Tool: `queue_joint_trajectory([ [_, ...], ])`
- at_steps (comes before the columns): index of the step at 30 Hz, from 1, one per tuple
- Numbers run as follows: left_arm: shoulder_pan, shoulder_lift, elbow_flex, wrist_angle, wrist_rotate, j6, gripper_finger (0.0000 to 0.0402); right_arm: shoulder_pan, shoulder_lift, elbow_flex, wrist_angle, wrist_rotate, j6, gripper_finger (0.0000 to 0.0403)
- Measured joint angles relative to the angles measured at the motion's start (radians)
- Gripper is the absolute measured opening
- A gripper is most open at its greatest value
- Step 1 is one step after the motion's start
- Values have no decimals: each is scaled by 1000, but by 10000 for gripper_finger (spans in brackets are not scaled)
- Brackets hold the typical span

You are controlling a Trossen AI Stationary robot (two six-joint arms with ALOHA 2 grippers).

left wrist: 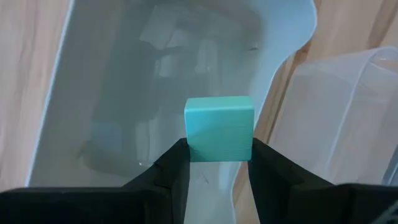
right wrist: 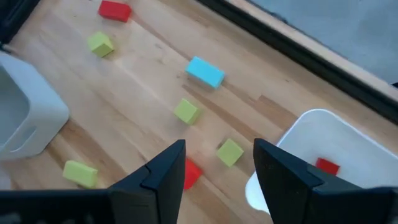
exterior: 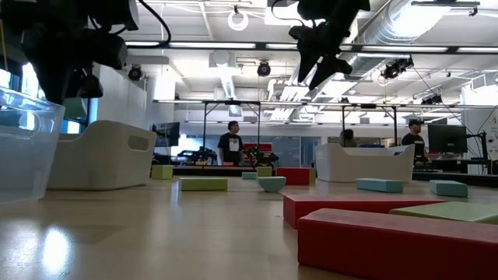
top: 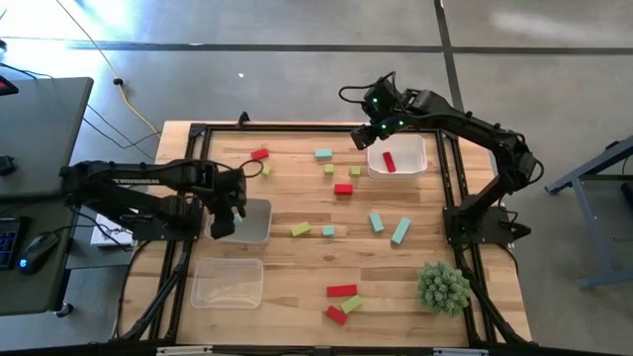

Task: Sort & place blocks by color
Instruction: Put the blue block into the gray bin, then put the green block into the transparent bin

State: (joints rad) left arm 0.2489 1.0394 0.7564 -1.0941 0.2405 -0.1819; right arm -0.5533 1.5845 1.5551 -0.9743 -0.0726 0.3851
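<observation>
My left gripper (top: 226, 218) hangs over a grey-white tray (top: 255, 223) at the table's left, shut on a teal block (left wrist: 219, 127). My right gripper (top: 374, 134) hovers open and holds nothing at the far side, beside a white tray (top: 407, 148) where a red block (top: 389, 162) lies. Red, teal and yellow-green blocks lie scattered flat on the wood, among them a teal bar (top: 401, 230), a yellow-green one (top: 300, 229) and a red one (top: 342, 188). Below the right gripper (right wrist: 217, 168) lie a teal block (right wrist: 205, 71) and yellow-green cubes (right wrist: 186, 111). My left gripper pinches the teal block between its two fingers (left wrist: 174, 165), one on each opposite side face (left wrist: 193, 149). The fingers come from above, pointing steeply down. The block is lifted clear above the grey-white tray's floor (left wrist: 149, 93), with its top face level.
A clear tray (top: 228, 282) sits near the front left. A spiky green plant ball (top: 442, 287) stands at the front right. Two red blocks (top: 341, 291) and a yellow-green one (top: 352, 304) lie near the front edge. People stand in the room beyond the table.
</observation>
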Motion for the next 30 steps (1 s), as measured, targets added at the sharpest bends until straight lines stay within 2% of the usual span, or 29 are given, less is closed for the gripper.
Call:
queue_joint_trajectory([
  [6,-8,67,-5,4,-37,17,113,6,0,0,-2,-104,0,177],
  [15,-7,196,-5,58,-119,102,115,90,0,0,-9,-103,24,177],
  [25,-5,292,-5,54,-121,185,198,216,0,0,-46,-103,97,177],
  [30,-5,297,-5,51,-121,253,214,299,0,0,-46,-103,145,177],
])
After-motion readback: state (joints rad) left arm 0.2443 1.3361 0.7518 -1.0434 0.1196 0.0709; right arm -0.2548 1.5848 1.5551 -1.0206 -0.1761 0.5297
